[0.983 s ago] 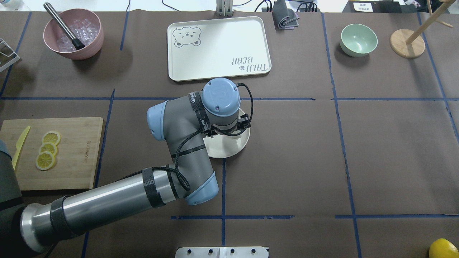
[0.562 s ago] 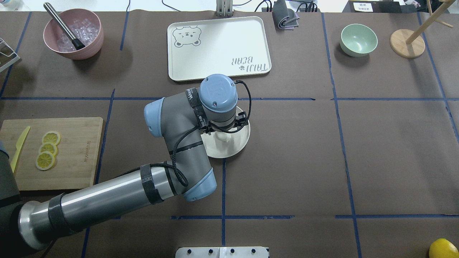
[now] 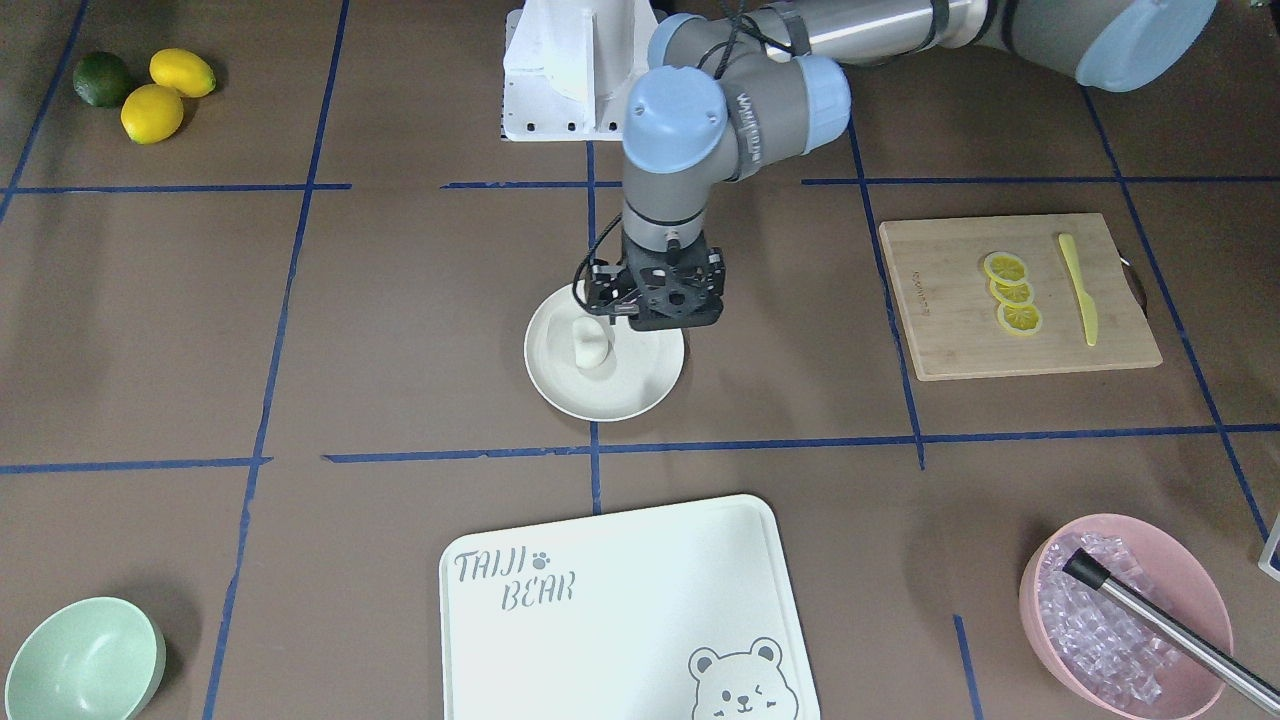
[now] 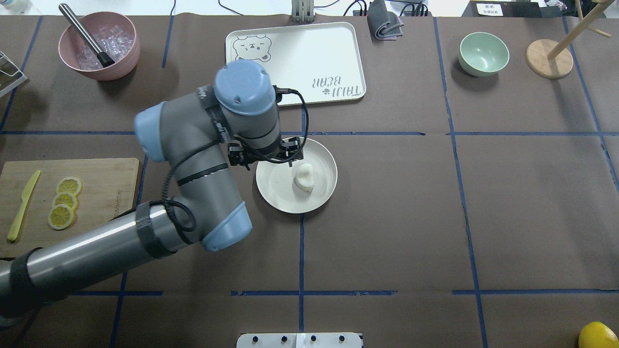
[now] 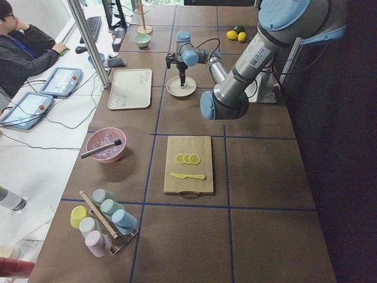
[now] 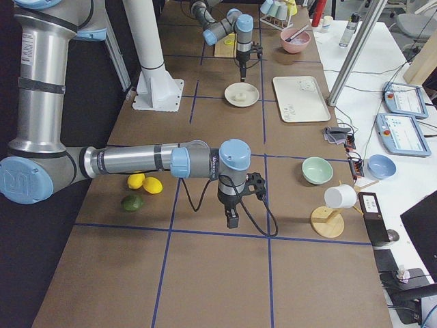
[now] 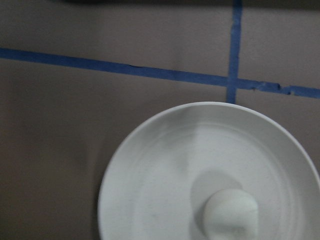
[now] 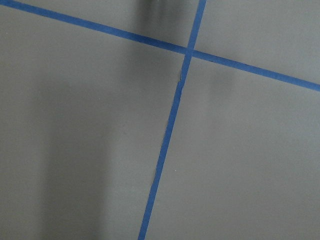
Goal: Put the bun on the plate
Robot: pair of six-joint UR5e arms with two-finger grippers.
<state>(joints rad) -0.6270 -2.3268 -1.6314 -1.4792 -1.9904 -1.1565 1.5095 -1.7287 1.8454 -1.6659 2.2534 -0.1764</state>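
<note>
The bun (image 4: 304, 176) is a small white lump lying free on the round cream plate (image 4: 276, 195) in the middle of the table. It also shows in the front view, bun (image 3: 590, 345) on plate (image 3: 645, 392), and in the left wrist view, bun (image 7: 230, 215) on plate (image 7: 150, 170). My left gripper (image 3: 652, 318) hangs above the plate's rim, beside the bun and apart from it, open with nothing in it. My right gripper (image 6: 233, 219) shows only in the right side view, high over bare table far from the plate. I cannot tell whether it is open or shut.
Around the plate are the bear-printed tray (image 4: 295, 63), a pink bowl of ice with a metal tool (image 4: 99, 46), a cutting board (image 4: 101, 208) with lemon slices and a yellow knife, a mint-green bowl (image 4: 483, 53), a wooden stand (image 4: 549, 58) and loose lemons (image 3: 150, 85).
My left arm has drawn back from over the plate toward the overhead view's upper left. The bun, hidden under the wrist before, now lies uncovered on the plate.
</note>
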